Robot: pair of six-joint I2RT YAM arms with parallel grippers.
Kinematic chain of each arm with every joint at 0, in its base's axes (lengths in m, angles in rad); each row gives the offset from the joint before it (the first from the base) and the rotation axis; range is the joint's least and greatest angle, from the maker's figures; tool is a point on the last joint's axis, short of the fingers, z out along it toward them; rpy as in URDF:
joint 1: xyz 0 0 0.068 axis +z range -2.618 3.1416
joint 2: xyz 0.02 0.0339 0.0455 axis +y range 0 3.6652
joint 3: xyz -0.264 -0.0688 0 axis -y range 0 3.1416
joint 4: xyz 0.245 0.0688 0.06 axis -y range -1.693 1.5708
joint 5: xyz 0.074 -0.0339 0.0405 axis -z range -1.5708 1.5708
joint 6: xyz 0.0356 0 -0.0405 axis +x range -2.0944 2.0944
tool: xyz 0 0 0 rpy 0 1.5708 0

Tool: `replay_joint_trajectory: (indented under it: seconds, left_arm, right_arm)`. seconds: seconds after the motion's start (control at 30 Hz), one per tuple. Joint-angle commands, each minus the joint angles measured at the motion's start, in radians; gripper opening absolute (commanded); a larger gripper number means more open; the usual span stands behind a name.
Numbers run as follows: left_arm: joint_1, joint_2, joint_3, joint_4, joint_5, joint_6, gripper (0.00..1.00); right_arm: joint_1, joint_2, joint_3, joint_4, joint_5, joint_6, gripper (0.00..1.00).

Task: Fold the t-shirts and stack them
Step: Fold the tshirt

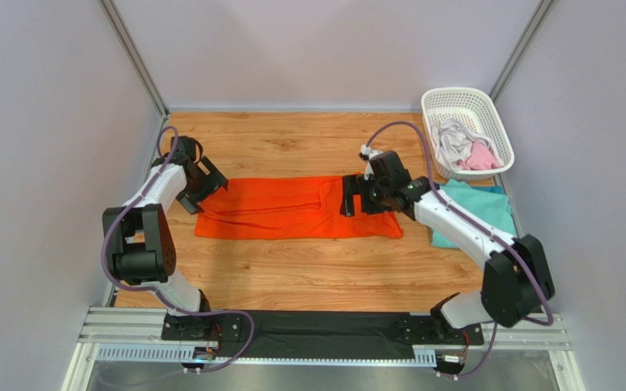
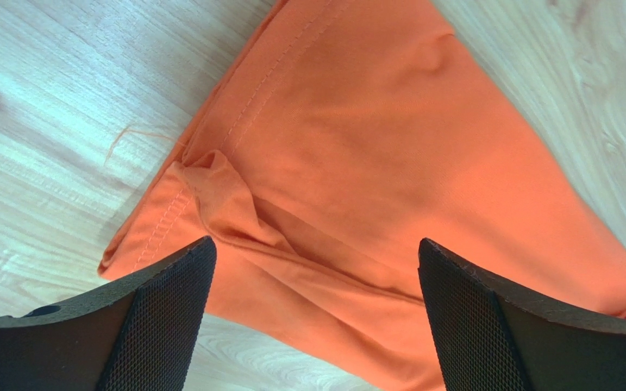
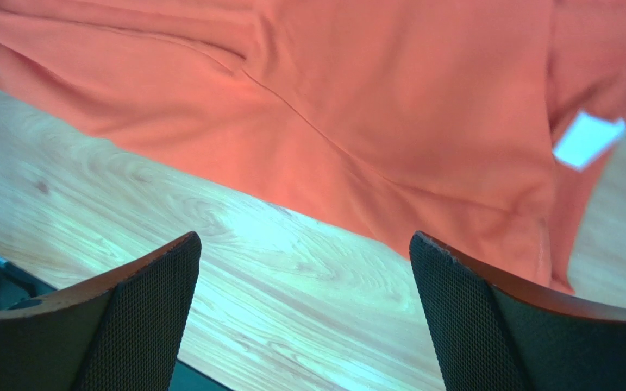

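Left pincer (image 1: 200,184) and right pincer (image 1: 349,195), both spread and empty, hang over the orange t-shirt (image 1: 292,210), a long folded band mid-frame on the desk (image 1: 292,269): one at its left end, one right of centre. Teal t-shirt (image 1: 488,208) lies flat at right. Pale t-shirt (image 1: 453,140) and pink t-shirt (image 1: 482,157) sit in the basket (image 1: 455,95), upper right. Further folding and all stacking apparently remain.

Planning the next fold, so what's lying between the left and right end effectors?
The orange t-shirt spans the stretch from the left end effector to the right end effector; the top view shows it.
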Motion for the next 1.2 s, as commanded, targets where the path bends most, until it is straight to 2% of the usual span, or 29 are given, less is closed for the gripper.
replay_joint_trajectory:
  seconds: [0.0, 0.17, 0.27, 0.47, 0.6, 0.73, 0.83, 0.9, 1.07, 1.17]
  left_arm:
    - [0.007, -0.082, 0.01, -0.015, 0.031, 0.035, 1.0]
    - [-0.036, -0.078, 0.039, 0.015, 0.086, 0.055, 1.0]
    - [-0.085, 0.002, 0.1, 0.019, 0.084, 0.079, 1.0]
    - [-0.091, 0.183, 0.195, 0.065, 0.204, 0.088, 1.0]
    - [-0.091, 0.226, 0.177, 0.066, 0.267, 0.102, 1.0]
    - [-0.128, 0.18, 0.062, 0.104, 0.279, 0.111, 1.0]
    - [-0.142, 0.111, -0.112, 0.176, 0.278, 0.087, 1.0]
    - [-0.155, 0.061, -0.177, 0.207, 0.301, 0.085, 1.0]
    - [-0.253, -0.11, -0.379, 0.258, 0.299, 0.047, 1.0]
    - [-0.336, -0.174, -0.471, 0.255, 0.269, -0.036, 1.0]
  right_arm:
    - [-0.001, -0.129, -0.154, -0.011, 0.098, 0.056, 1.0]
    - [-0.001, -0.306, -0.282, -0.02, 0.101, 0.095, 1.0]
    - [-0.001, -0.329, -0.304, 0.022, 0.08, 0.102, 1.0]
    - [-0.013, -0.225, -0.264, 0.121, 0.038, 0.101, 1.0]
    - [-0.046, -0.047, -0.193, 0.139, 0.023, 0.095, 1.0]
    - [-0.078, 0.073, -0.138, 0.164, 0.006, 0.096, 1.0]
    - [-0.125, 0.174, -0.077, 0.164, -0.005, 0.102, 1.0]
    - [-0.161, 0.217, -0.046, 0.164, -0.023, 0.102, 1.0]
    - [-0.197, 0.35, 0.058, 0.152, -0.069, 0.05, 1.0]
    - [-0.208, 0.421, 0.145, 0.127, -0.077, 0.021, 1.0]
